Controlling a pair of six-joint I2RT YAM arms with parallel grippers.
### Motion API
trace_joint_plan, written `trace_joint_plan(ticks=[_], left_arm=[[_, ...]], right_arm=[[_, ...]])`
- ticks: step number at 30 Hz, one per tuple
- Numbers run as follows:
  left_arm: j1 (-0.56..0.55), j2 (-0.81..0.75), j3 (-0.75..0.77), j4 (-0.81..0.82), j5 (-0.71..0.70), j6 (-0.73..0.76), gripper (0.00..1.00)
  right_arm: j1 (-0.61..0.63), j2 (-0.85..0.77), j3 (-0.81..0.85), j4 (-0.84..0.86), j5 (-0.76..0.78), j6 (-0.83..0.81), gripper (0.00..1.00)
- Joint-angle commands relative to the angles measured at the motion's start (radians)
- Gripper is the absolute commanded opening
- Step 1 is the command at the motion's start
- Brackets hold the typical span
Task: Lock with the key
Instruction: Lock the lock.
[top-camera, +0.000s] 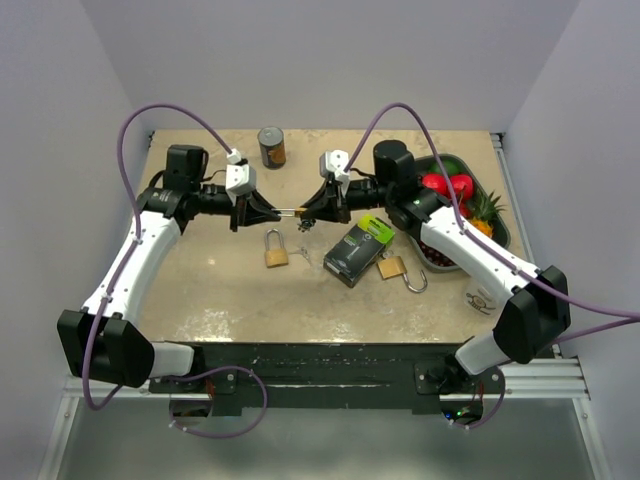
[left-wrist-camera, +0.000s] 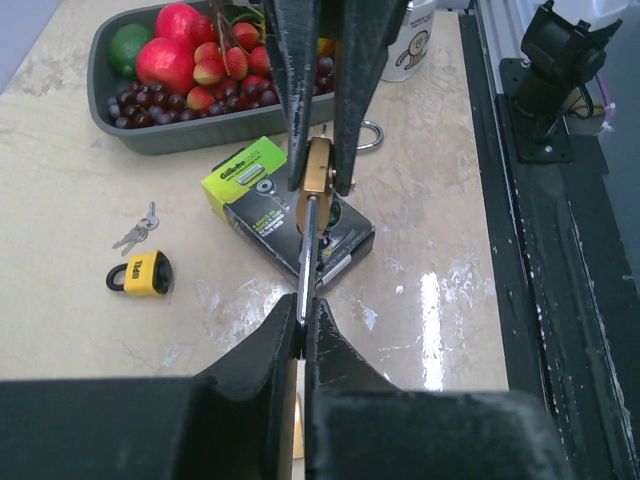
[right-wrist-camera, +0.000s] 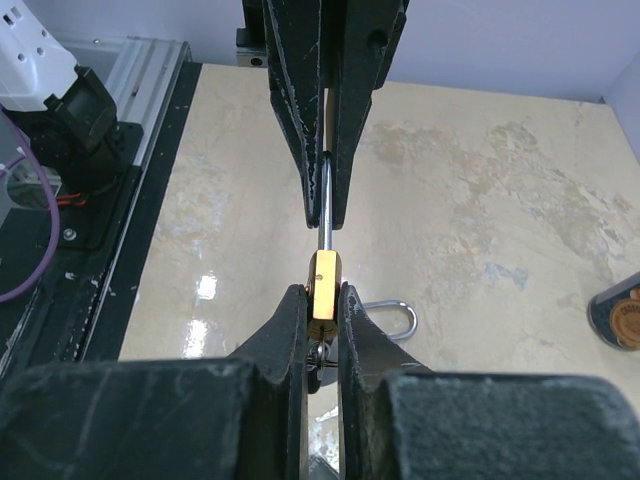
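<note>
I hold the small brass padlock (right-wrist-camera: 325, 283) in the air above the beige stone tabletop (top-camera: 220, 290). My right pincer (right-wrist-camera: 322, 300) grips its body and my left pincer (left-wrist-camera: 303, 310) pinches its thin steel shackle (left-wrist-camera: 308, 240). If I push off-axis, I think the shackle could slip out or jam.

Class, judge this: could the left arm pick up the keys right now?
Probably not yet. The left gripper is shut on the shackle of the padlock the right gripper holds. The keys lie uncovered on the table; it must let go first.
</note>
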Motion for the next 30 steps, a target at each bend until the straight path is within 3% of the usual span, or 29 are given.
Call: trace_joint_plan(ticks=[1, 11, 20, 30], left_arm=[[-0.016, 0.000, -0.002, 0.012, 0.026, 0.045, 0.00], [-0.052, 0.000, -0.002, 0.073, 0.068, -0.038, 0.00], [-0.106, -0.047, -0.077, 0.357, 0.022, -0.222, 0.00], [-0.155, -0.049, -0.086, 0.440, 0.048, -0.326, 0.00]], right_arm=[[0.020, -0.044, -0.004, 0.067, -0.007, -0.006, 0.00], [0.066, -0.026, -0.002, 0.096, 0.002, -0.061, 0.00], [0.088, 0.026, 0.026, 0.122, -0.128, 0.081, 0.00], [0.099, 0.058, 0.030, 0.204, -0.122, 0.118, 0.00]])
